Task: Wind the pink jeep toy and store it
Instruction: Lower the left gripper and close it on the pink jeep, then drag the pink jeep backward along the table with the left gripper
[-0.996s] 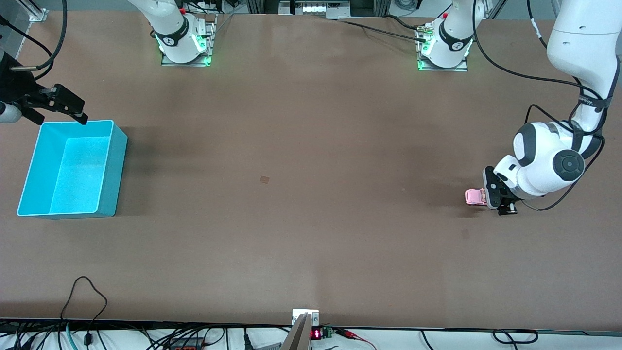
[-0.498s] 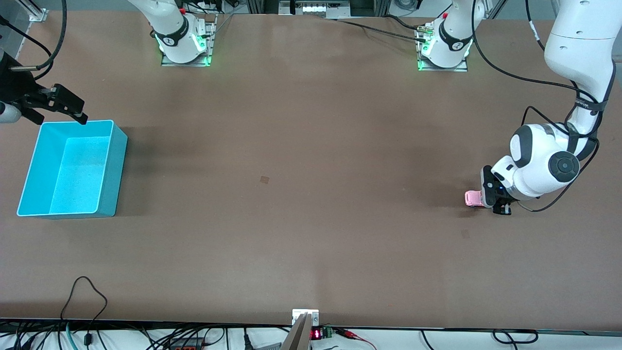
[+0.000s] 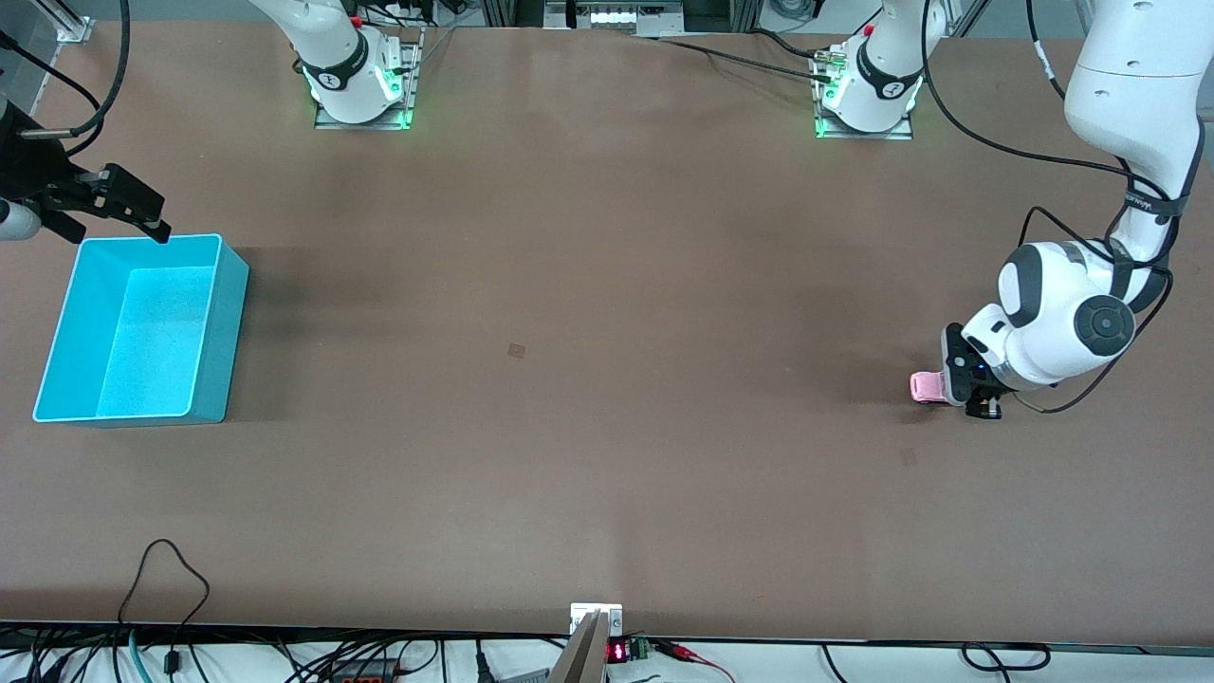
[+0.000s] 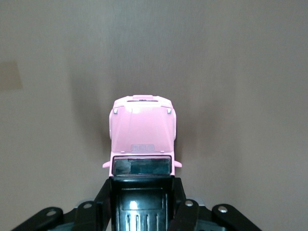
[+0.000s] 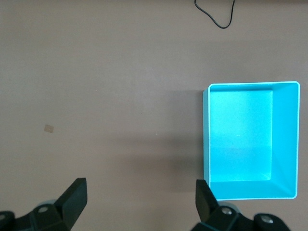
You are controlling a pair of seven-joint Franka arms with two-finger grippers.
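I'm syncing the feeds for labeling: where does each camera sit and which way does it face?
Front view: high across the table, facing both bases; shows both arms, the bin and the jeep.
Left wrist view: on the left wrist, looking down at the jeep; the left pincer is shut on its rear.
Right wrist view: on the right wrist, looking down at the bin; the right pincer is open.
Each wrist view shares its object with the front view.

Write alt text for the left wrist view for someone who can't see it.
The left gripper is shut on the black rear of the pink jeep toy, whose hood points away from the camera over the bare brown table.
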